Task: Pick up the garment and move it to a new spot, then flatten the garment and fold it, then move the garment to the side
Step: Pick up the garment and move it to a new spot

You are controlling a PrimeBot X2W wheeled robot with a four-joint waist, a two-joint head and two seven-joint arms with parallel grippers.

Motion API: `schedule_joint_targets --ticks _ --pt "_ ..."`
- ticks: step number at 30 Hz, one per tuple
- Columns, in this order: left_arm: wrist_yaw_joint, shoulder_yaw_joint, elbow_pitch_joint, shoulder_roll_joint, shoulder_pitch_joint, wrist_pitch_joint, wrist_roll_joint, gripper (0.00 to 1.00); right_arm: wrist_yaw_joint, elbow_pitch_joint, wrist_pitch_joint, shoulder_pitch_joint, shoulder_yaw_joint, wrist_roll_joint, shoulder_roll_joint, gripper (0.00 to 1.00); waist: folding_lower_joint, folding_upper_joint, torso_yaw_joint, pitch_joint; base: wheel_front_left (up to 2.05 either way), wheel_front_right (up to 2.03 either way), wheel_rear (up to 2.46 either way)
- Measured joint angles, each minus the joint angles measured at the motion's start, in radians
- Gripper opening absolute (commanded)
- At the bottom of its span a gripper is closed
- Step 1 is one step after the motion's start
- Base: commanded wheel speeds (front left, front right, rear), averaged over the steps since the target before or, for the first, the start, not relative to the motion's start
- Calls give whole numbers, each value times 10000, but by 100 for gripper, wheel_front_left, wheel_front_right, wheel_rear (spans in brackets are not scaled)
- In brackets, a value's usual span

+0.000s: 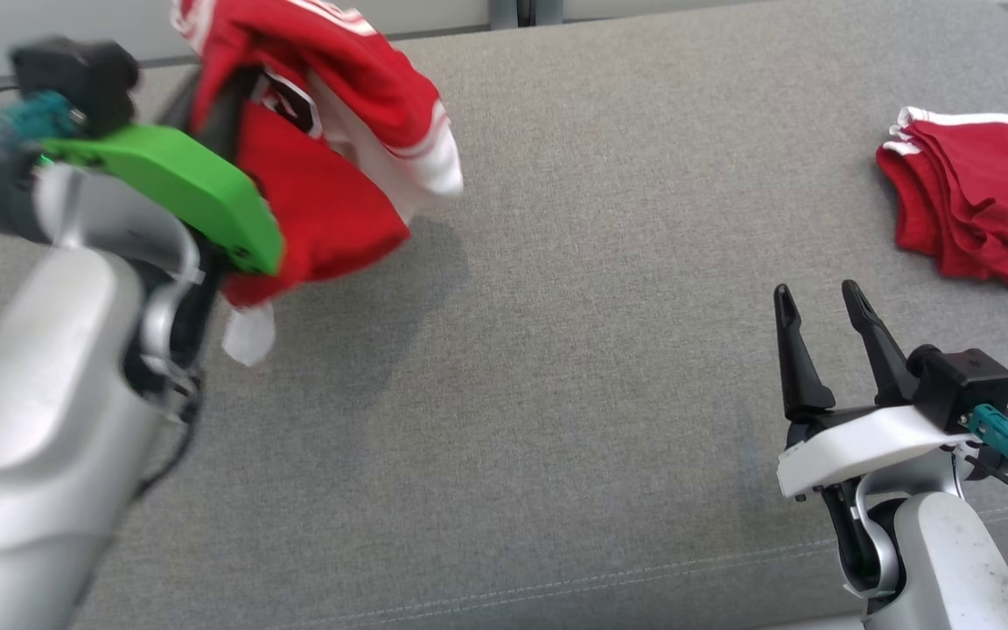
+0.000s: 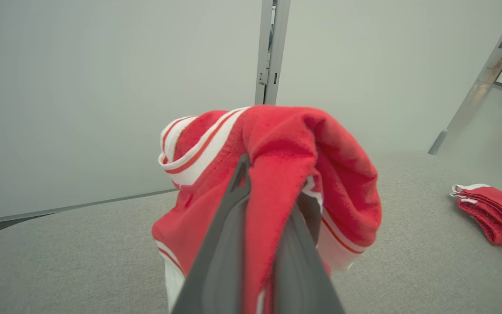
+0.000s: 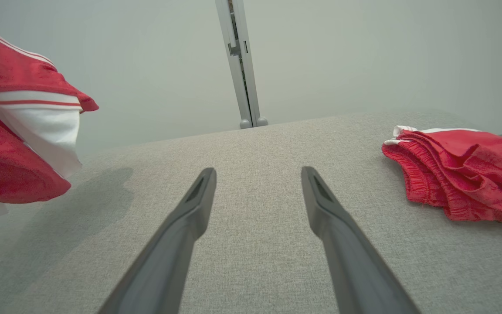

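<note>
A red garment [image 1: 329, 166] with white striped trim hangs bunched in the air at the upper left, above the grey fabric surface [image 1: 574, 367], casting a shadow on it. My left gripper [image 2: 273, 183] is shut on this garment [image 2: 286, 148], its dark fingers pinching a fold of red cloth that drapes over both tips. In the head view the left fingertips are buried in the cloth behind the green wrist plate [image 1: 180, 188]. At the lower right, my right gripper [image 1: 819, 302] stands open well above the surface, holding nothing [image 3: 257, 174]. The hanging garment [image 3: 20, 131] shows at that view's left edge.
A second red garment [image 1: 981, 197] with white trim lies folded at the far right of the surface [image 2: 495, 216] [image 3: 464, 174]. Pale wall panels with a metal post [image 3: 240, 65] stand behind the surface's far edge.
</note>
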Motion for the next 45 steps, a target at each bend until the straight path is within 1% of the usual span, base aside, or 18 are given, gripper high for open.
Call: schedule_joint_targets --ticks 2,6,11,13,15,19,20,27,30,31,32,33,36,38,41,45 --pt "203 -90 -71 -481 372 -173 -163 0 0 -4 4 81 -10 25 2 100 0 0 25 -169 0 0 0" --pt "330 -491 174 -1607 868 -571 -368 0 0 -10 46 108 2 86 2 100 0 0 -10 -371 0 0 0" --pt "451 -905 922 -2966 916 -1133 -389 0 0 -46 77 78 150 127 0 100 0 0 -288 -405 0 0 0" --pt "541 -951 1360 -3348 842 -1388 -339 0 0 -52 75 29 272 180 4 100 0 0 -443 -379 0 0 0" --pt "640 -901 1850 -3593 648 -1661 -293 0 0 -46 71 -31 378 226 2 100 0 0 -625 -334 0 0 0" --pt "888 -708 2796 -3862 348 -2274 -330 0 0 44 25 -128 562 311 4 100 0 0 -1037 -185 0 0 0" --pt "945 -725 3267 -3950 207 -2462 -336 0 0 125 -19 -148 637 368 0 100 0 0 -1260 -82 0 0 0" --pt "917 -1204 5179 -4155 56 -2911 -364 0 0 424 -249 -421 1078 639 -6 100 0 0 -2071 361 0 0 0" --pt "782 -1450 5735 -4159 -4 -3062 -508 1 0 566 -343 -548 1221 719 -4 100 0 0 -2409 553 0 0 0" --pt "700 -1597 5770 -4155 0 -3072 -667 34 0 617 -383 -570 1248 725 -6 100 0 0 -2511 612 0 0 0" --pt "662 -1753 5772 -4171 5 -3068 -894 58 0 673 -412 -578 1269 729 -4 100 0 0 -2608 668 0 0 0" --pt "619 -1931 5770 -4178 16 -3053 -1083 100 0 723 -422 -583 1283 729 -6 100 0 0 -2695 716 0 0 0" --pt "602 -2466 5743 -4184 121 -3057 -1593 100 0 884 -460 -621 1281 727 -4 100 0 0 -2893 807 0 0 0" --pt "564 -2819 5630 -4186 193 -3093 -1937 100 0 940 -470 -628 1214 717 -8 100 0 0 -2910 796 0 0 0" --pt "531 -3296 5375 -4188 204 -3214 -2357 100 0 949 -472 -642 1097 648 2 100 0 0 -2802 752 0 0 0" --pt "529 -3697 5135 -4188 141 -3469 -2786 100 0 938 -456 -576 807 535 -2 100 1 0 -2508 595 0 0 0"
